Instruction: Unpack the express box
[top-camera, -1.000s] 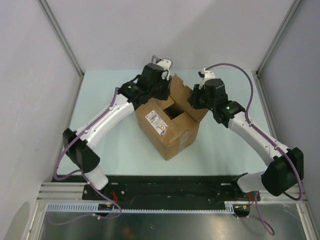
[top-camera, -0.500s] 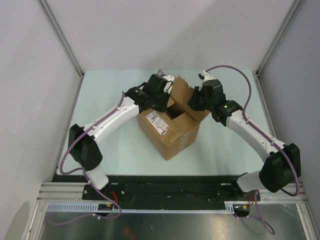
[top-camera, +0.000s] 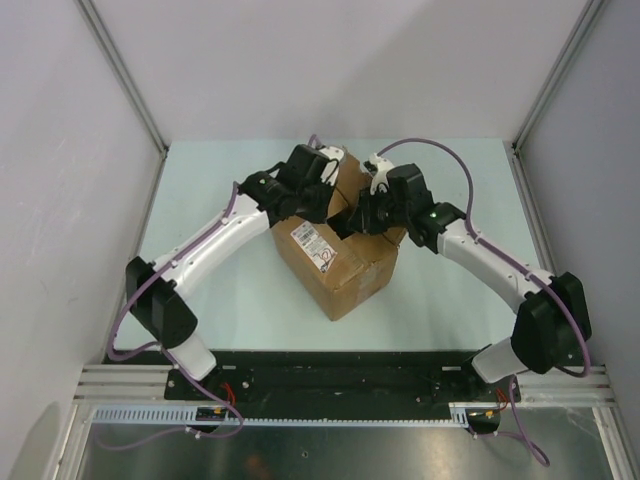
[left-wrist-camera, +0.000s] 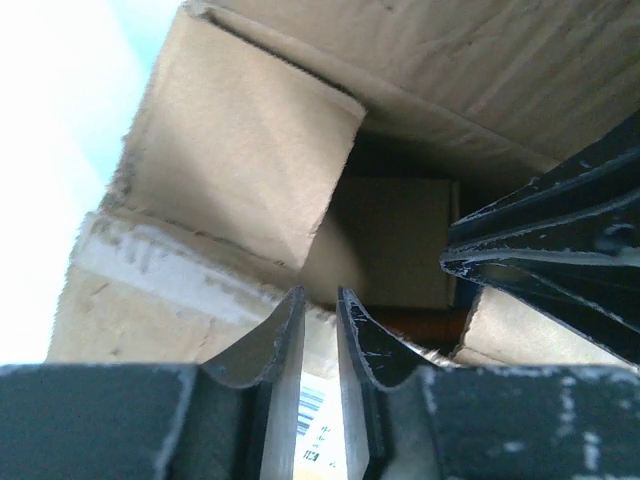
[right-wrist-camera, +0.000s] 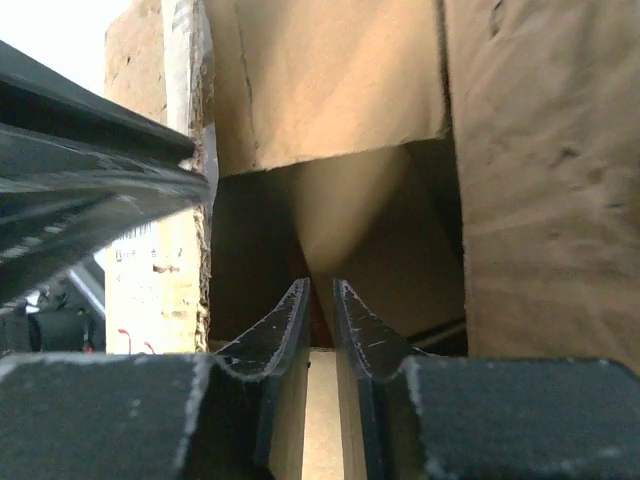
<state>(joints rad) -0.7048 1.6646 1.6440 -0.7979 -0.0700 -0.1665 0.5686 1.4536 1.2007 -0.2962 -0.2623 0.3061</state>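
The express box (top-camera: 340, 265) is a brown cardboard carton with a white label (top-camera: 315, 243), standing mid-table with its top flaps parted. My left gripper (top-camera: 333, 197) is over the far left edge of the opening, fingers nearly together and empty. My right gripper (top-camera: 358, 215) is over the opening from the right, also nearly shut and empty. In the left wrist view my left gripper (left-wrist-camera: 320, 295) points into the dark opening past a folded flap (left-wrist-camera: 240, 170), with the right gripper's fingers (left-wrist-camera: 540, 240) close by. The right wrist view shows my right gripper (right-wrist-camera: 320, 285) above the opening, between flaps (right-wrist-camera: 340, 70).
The pale green table (top-camera: 220, 290) is enclosed by white walls with metal corner posts (top-camera: 125, 75). The black mounting rail (top-camera: 330, 385) runs along the near edge. A thin dark reddish strip (left-wrist-camera: 420, 325) shows deep inside the box.
My right gripper has moved left from the box's right flap to over the opening. My left gripper has shifted slightly and stays at the far left edge.
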